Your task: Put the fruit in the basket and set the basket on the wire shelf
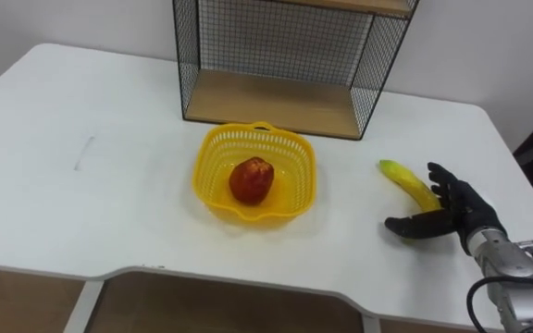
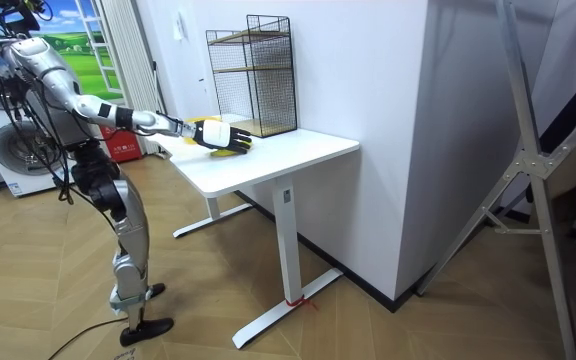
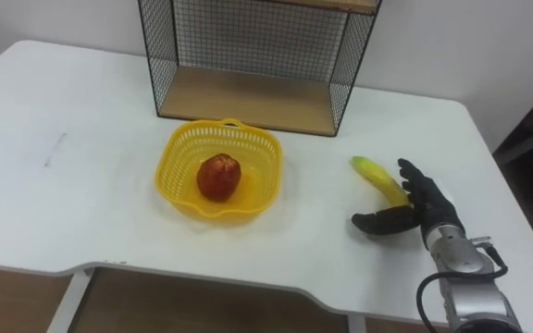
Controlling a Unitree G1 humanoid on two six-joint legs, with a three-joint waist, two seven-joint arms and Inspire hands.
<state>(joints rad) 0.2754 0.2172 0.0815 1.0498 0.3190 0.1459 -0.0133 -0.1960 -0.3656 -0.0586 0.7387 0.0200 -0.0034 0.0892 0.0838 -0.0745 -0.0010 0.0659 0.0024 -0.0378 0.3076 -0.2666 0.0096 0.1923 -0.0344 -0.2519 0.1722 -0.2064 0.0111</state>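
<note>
The right hand (image 1: 452, 208) sits low on the table (image 1: 81, 111), and the near end of the banana (image 1: 403, 178) lies right in the fork between thumb and fingers. The fingers fan out fairly straight along the banana's outer side and the thumb juts toward the basket. The hand is released, with nothing clenched. It looks like the set-up for a grasp, with the hand straddling the fruit so one squeeze would trap it.

The banana lies flat on the table, right of the basket (image 1: 257, 129) and clear of it. Its tip angles away toward the shelf (image 1: 276, 97).

The yellow basket already holds a red fruit (image 1: 252, 179), sitting in the middle. So one piece is in, and the banana looks like the last.

The basket stands just in front of the wire shelf, whose lower board is open at the front. That would make a short carry once it is loaded.

In the room view the robot stands at the table's long front side with its right arm stretched forward.
</note>
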